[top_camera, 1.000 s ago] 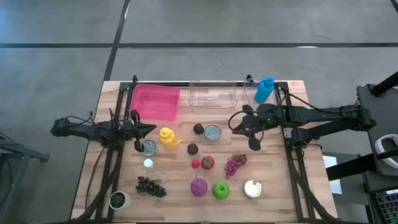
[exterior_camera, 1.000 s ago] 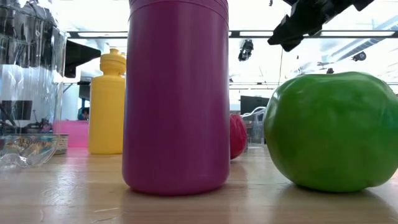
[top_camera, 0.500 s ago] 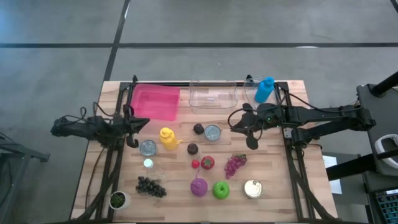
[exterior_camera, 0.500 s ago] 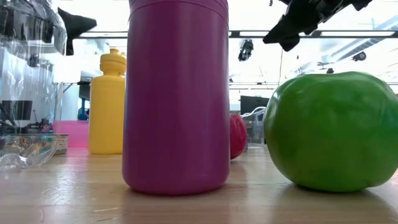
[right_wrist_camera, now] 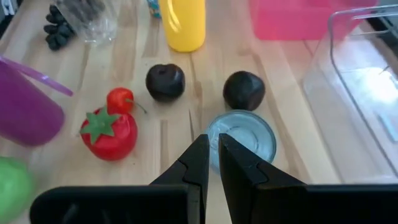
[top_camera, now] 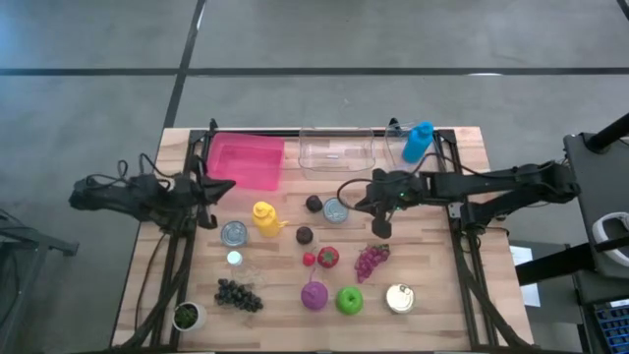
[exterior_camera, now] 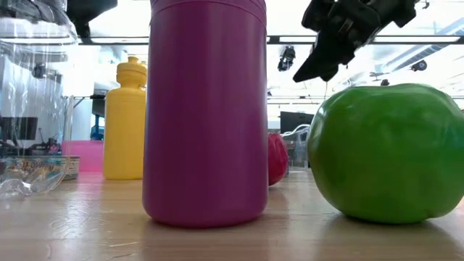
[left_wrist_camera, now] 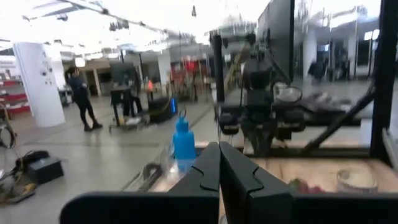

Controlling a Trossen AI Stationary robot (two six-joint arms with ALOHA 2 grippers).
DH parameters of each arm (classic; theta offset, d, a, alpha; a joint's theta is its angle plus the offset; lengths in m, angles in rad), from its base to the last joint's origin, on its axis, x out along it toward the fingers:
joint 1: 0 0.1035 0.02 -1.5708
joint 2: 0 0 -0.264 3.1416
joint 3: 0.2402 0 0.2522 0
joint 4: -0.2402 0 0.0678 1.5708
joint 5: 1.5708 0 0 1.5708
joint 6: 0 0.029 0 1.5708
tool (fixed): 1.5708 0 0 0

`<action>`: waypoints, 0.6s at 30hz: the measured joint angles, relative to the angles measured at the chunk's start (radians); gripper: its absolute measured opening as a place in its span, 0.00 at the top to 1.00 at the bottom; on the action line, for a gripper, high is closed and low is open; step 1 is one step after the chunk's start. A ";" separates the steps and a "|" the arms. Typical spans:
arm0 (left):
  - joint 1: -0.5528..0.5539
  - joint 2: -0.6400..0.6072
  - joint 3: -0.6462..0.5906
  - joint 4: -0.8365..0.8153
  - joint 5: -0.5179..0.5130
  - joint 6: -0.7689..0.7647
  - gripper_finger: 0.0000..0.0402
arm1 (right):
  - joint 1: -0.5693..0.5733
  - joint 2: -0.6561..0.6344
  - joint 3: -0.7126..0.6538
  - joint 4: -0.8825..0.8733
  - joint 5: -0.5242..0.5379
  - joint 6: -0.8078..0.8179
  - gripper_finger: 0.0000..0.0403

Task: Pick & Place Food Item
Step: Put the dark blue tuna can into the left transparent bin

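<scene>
**Both claws pressed together; right arm now over the steel can**

Now the right gripper (top_camera: pixel 381 227) sits farther in over the table than a second ago, when it hung off toward the right rail. Its fingers (right_wrist_camera: pixel 200 163) are pressed together and hold nothing. In the right wrist view they point down at the small round steel can (right_wrist_camera: pixel 241 138). The left gripper (top_camera: pixel 208 218) has risen higher beside the second small steel can (top_camera: pixel 234 233), and its fingers (left_wrist_camera: pixel 219 167) are also together and empty.

Nearest the front edge stand the small white pot with a green plant (top_camera: pixel 186 316), the bunch of dark grapes (top_camera: pixel 238 294), the purple plastic bottle (top_camera: pixel 314 295), the green apple (top_camera: pixel 349 300) and the gold-lidded tin (top_camera: pixel 399 298).

Farther in lie the bunch of purple grapes (top_camera: pixel 371 260), the red strawberry (top_camera: pixel 328 257) and the small red cherry tomato (top_camera: pixel 309 260). Beyond them are two dark round plums (right_wrist_camera: pixel 165 81), one just beside the can under the right gripper, and the yellow squeeze bottle (top_camera: pixel 264 217).

At the far edge, the pink plastic tray (top_camera: pixel 244 160) and the clear plastic bin (top_camera: pixel 338 150) show nothing inside. The blue bottle (top_camera: pixel 418 142) stands beside the bin.
</scene>
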 joint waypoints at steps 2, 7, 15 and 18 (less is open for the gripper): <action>0.000 0.068 0.050 -0.047 -0.006 -0.013 1.00 | 0.000 0.023 0.000 0.000 0.000 0.000 0.92; 0.000 0.209 0.166 -0.125 -0.013 -0.089 1.00 | -0.002 0.103 0.000 0.037 0.015 0.014 0.92; 0.000 0.337 0.239 -0.142 -0.028 -0.108 1.00 | -0.007 0.230 0.000 0.062 0.026 0.025 0.92; 0.000 0.357 0.243 -0.140 -0.037 -0.108 1.00 | -0.014 0.258 0.000 0.084 0.044 0.026 0.92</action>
